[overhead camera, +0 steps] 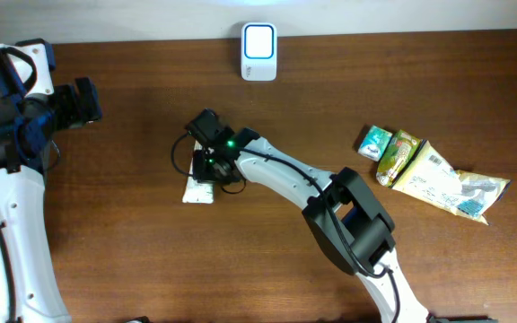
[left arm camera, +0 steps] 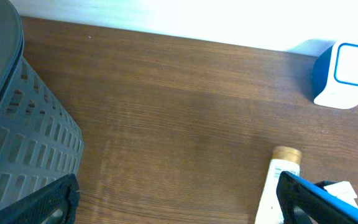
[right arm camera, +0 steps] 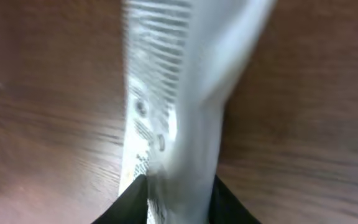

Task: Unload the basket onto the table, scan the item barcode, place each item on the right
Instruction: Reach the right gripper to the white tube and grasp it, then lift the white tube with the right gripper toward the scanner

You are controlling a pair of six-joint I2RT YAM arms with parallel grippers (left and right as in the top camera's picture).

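**Right claw closed on tube at mid-table; left claw wide and idle**

Right claw [overhead camera: 206, 170]: the jaws are drawn in narrow on a white tube [overhead camera: 197, 191]. The wrist view is blurred, but it shows the black fingers [right arm camera: 232, 202] pressed against both sides of the tube, with printed lines on its face.

Tube: it lies on the table [overhead camera: 133, 251], left of centre, largely covered from above by the right claw. Its tan cap end shows in the left wrist view.

Scanner [overhead camera: 258, 52]: a white unit with a lit blue-edged face, at the far edge of the table and well apart from the tube.

Left claw [overhead camera: 86, 99]: the jaws stand wide with nothing between them, at the far left and clear of the tube. A grey slotted basket [left arm camera: 23, 137] sits just beside it.

Other goods: a green packet [overhead camera: 375, 142], a yellow-green packet [overhead camera: 399, 154] and a pale bag [overhead camera: 451, 184] lie close together at the right.
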